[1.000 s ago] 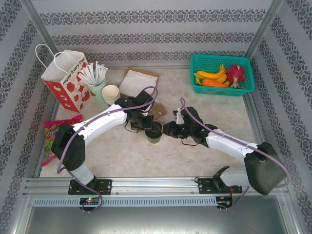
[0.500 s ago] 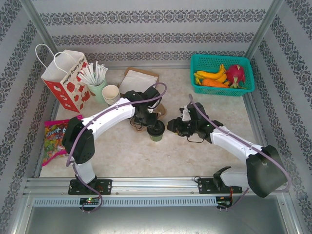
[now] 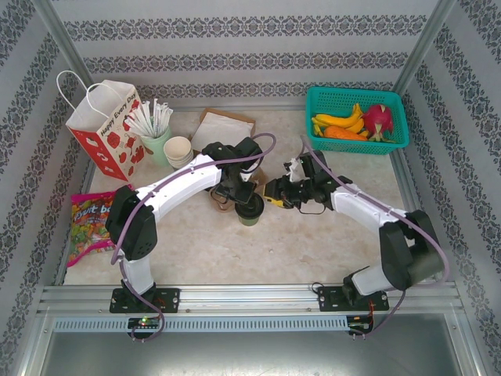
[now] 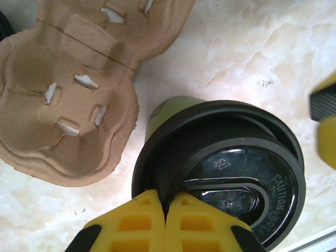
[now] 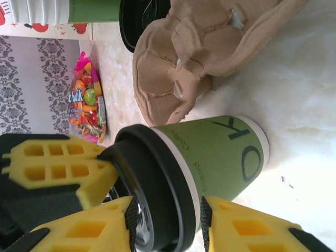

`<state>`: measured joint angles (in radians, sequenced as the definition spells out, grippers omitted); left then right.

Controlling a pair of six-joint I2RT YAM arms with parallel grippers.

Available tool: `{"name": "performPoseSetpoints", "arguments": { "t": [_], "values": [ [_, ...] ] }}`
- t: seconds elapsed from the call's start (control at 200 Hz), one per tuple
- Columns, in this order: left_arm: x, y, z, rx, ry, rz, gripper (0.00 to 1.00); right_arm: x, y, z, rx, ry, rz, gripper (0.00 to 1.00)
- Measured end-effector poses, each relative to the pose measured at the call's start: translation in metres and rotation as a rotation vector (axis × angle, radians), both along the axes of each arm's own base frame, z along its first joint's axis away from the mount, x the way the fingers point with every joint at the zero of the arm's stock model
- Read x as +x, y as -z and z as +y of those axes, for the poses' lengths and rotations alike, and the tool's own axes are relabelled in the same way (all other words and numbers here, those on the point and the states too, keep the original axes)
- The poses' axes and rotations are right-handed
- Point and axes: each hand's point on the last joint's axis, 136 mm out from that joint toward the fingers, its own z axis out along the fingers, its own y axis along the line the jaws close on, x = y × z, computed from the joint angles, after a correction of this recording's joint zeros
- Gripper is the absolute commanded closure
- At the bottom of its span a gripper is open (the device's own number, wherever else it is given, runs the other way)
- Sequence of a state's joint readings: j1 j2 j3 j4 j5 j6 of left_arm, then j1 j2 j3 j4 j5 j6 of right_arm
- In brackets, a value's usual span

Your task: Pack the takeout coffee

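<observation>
The takeout coffee (image 3: 250,213), a small green cup with a black lid, stands upright mid-table. My left gripper (image 3: 243,197) comes at it from the far side. In the left wrist view the left gripper (image 4: 167,202) is shut, its yellow tips pinching the raised rim of the lid (image 4: 231,173). My right gripper (image 3: 272,200) reaches in from the right. The right wrist view shows the right gripper (image 5: 165,216) open, one finger over the lid's top and the other beside the green wall (image 5: 220,152) under the rim.
A brown pulp cup carrier (image 3: 252,178) lies just behind the cup. At the back left stand a red-and-white paper bag (image 3: 106,129), a cup of straws (image 3: 155,133) and stacked cups (image 3: 178,150). A teal fruit basket (image 3: 356,92) sits back right, a candy packet (image 3: 90,227) at the left edge.
The right gripper drew back from the cup, then came in again with its jaws wider, now straddling the lid's edge. The left gripper stayed shut on the lid.
</observation>
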<state>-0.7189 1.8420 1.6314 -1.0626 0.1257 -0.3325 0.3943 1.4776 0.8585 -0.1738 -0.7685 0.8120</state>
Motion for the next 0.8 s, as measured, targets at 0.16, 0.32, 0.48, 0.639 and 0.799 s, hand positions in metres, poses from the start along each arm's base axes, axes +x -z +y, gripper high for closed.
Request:
{"name": "performPoseSetpoints", "arguments": {
  "t": [0.16, 0.32, 0.48, 0.639, 0.799],
  "values": [
    [0.000, 0.000, 0.000, 0.000, 0.007, -0.001, 1.00, 0.003, 0.009, 0.005, 0.002, -0.025, 0.038, 0.61],
    [-0.001, 0.003, 0.001, 0.005, 0.007, 0.005, 1.00, 0.001, 0.018, 0.007, 0.005, -0.043, 0.069, 0.61],
    [-0.003, 0.005, 0.002, -0.001, 0.002, 0.003, 1.00, 0.002, 0.021, 0.010, 0.014, -0.062, 0.077, 0.60],
    [-0.006, 0.009, 0.004, -0.044, -0.039, -0.019, 1.00, 0.004, 0.026, 0.015, 0.044, -0.090, 0.078, 0.59],
    [-0.009, 0.010, 0.009, -0.061, -0.079, -0.025, 1.00, 0.007, 0.028, 0.025, 0.078, -0.124, 0.061, 0.56]
  ]
}}
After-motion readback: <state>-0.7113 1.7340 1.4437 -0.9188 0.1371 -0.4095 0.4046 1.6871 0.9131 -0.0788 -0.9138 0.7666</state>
